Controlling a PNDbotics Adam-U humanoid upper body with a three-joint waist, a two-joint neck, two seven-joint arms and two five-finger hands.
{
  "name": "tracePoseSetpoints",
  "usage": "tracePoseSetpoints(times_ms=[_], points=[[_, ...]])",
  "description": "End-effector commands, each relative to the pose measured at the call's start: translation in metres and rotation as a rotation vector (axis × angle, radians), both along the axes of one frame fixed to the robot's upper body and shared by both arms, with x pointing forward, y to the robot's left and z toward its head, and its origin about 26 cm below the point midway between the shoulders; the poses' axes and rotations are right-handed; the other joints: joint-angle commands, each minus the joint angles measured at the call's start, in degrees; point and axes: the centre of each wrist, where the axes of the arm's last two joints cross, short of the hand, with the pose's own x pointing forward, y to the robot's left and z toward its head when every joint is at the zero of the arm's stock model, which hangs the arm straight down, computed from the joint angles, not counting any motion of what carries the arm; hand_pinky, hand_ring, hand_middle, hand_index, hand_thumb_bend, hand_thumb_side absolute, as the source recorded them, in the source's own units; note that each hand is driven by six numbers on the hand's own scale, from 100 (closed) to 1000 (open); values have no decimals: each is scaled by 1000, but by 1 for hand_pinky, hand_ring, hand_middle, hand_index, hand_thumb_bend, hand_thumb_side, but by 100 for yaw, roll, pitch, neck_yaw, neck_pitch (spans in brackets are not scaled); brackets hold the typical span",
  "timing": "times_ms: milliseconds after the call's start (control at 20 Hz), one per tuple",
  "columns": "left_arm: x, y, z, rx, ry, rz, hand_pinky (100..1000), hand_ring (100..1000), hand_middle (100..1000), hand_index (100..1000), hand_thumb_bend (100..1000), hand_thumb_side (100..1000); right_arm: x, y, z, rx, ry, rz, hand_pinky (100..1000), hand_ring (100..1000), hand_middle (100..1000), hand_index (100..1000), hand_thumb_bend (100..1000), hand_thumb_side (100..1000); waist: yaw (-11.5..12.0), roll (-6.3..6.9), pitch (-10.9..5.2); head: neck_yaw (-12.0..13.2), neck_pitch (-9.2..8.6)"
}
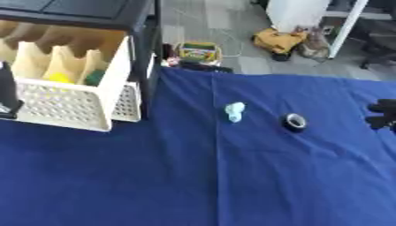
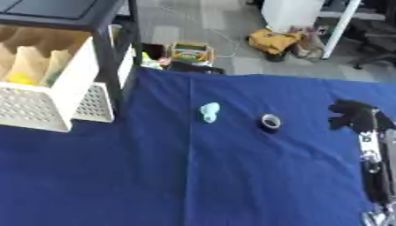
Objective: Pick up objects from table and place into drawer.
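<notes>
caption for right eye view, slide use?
Right robot hand hovers beside black tape roll and pale blue object on blue cloth; drawer pulled open.

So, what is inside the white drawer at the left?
Inside the white drawer, between pale dividers, lie something yellow and something green. The perforated front wall hides the drawer's bottom.
</notes>
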Motion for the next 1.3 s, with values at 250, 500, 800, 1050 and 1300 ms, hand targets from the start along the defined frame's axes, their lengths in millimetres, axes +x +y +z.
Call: tracePoseSetpoints(times_ms=[250,500,800,1050,1300], points=[[-2,-3,-6,-88,41,-101,750,254,469,845,100,684,-9,-17,21,-197,-39,-100,667,763,469,777,371,981,-21,50,-155,39,31],[-1,-5,-14,-88,99,-176,833,370,535,854,100,709,-15,-28,32,-373,3,-160,675,774,494,800,430,962,-48,81,-155,60,56],[-1,-8,-19,-78,120,-255,829,395,559,850,100,701,-17,-32,47,-592,101,-207,694,794,531,849,469,904,-126,109,-143,124,120],[-1,-12,-24,-70,126,-277,839,394,561,844,100,710,-17,-33,57,-739,189,-214,706,803,555,881,470,872,-190,134,-100,144,101],[-1,-16,-28,-60,136,-287,841,389,560,839,100,716,-15,-31,71,-831,276,-214,717,816,575,914,492,798,-237,152,-68,135,86]])
